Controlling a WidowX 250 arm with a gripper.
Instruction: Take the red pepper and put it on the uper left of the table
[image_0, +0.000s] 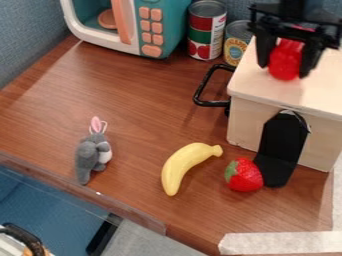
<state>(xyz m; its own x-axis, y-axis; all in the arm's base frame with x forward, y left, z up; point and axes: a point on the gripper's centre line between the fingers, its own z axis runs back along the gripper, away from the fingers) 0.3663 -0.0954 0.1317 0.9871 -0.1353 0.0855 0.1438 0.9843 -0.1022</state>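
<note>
My gripper (285, 71) hung at the upper right, its two fingers closed in on the red pepper (285, 61), one along each side, so I took it to be clamped there. The pepper was over the pale top of the wooden box (248, 73); whether its lower end touched the wood, I could not tell. I judged the grasp made and the carry the step in hand, the placing not yet done. Next I needed to lift enough to pass the cans (206, 30) and the black handle (212, 86), then cross to the upper left of the table (130, 107), near the toy microwave (160, 22) and well above the grey rabbit (92, 152). There I would have to lower the pepper onto the brown surface before letting go, lest it roll.
</note>
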